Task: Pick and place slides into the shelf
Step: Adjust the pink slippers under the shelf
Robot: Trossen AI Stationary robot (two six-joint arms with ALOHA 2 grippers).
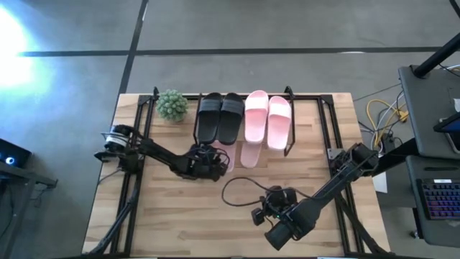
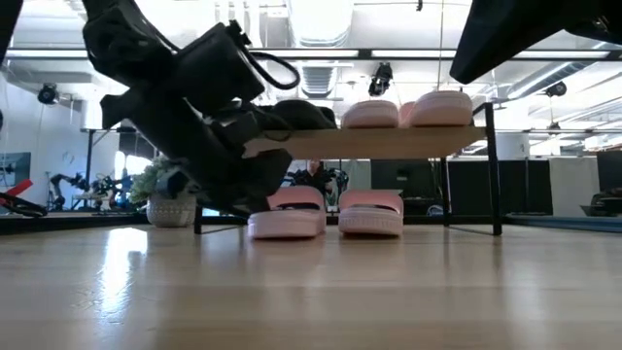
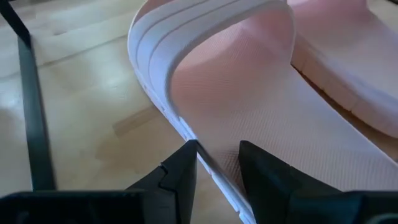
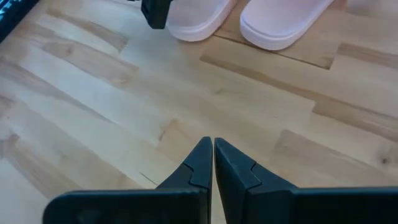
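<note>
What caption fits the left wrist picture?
The left gripper is part open at the side edge of a pale pink slide lying on the wooden table.

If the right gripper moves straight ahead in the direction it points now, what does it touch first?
Most likely bare tabletop at first: the right gripper, shut, points across open wood. Beyond that lie the heels of two pink slides, one roughly ahead, the other beside it by the left gripper. Depth is hard to judge.

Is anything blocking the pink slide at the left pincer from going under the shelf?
Nothing visible. The left pincer is part open at the edge of a pink slide already at the shelf bottom level, beside the other pink slide.
</note>
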